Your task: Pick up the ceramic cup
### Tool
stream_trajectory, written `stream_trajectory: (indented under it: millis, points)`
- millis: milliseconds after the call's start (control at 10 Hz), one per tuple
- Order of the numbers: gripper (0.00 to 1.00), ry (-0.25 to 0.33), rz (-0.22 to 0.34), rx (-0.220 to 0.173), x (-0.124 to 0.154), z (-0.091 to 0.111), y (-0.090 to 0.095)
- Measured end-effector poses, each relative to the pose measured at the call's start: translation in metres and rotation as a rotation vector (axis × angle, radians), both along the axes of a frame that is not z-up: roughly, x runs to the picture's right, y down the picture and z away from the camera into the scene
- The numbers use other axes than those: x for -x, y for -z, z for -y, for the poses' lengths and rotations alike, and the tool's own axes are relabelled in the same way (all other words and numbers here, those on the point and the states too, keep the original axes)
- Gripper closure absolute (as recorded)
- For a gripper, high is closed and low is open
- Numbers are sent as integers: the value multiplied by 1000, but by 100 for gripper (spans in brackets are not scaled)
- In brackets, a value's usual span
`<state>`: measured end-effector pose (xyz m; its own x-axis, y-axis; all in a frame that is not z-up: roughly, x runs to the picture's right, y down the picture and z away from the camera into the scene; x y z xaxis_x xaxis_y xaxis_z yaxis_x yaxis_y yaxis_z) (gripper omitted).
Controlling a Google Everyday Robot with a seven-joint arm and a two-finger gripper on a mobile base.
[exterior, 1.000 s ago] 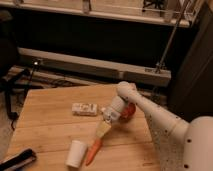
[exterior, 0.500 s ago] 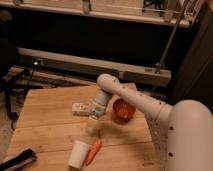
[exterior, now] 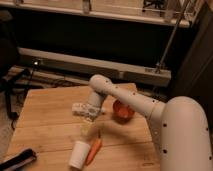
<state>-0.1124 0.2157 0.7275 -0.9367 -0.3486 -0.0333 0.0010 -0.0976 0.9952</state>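
Note:
The ceramic cup (exterior: 78, 154) is small, plain white and handleless. It lies on its side near the front edge of the wooden table (exterior: 45, 120). An orange carrot (exterior: 93, 151) lies right beside it on its right. My gripper (exterior: 87, 129) hangs from the white arm (exterior: 125, 100) just above and slightly behind the cup, a little to its right. It is apart from the cup.
An orange-red bowl (exterior: 123, 109) sits right of the arm. A white packet (exterior: 84, 108) lies behind the gripper, partly covered by the arm. A black object (exterior: 17, 161) lies at the front left corner. A dark chair (exterior: 7, 65) stands left of the table.
The arm has swung left toward the front of the table. The gripper has moved from over the carrot's far end to just above the cup. The cup has shifted slightly right; the carrot has stayed in place.

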Motion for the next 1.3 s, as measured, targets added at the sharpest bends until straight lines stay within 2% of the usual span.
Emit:
stream_trajectory:
  millis: [700,800,1100,1200,1300]
  points:
    - [57,83,-23,95,9,-52,22]
    - [62,86,-26,105,8,-58,25]
    - [92,97,-29,136,11,-79,27]
    - [98,82,-32,122,15,-78,23]
    - [100,37,-39,63,22,-68,14]
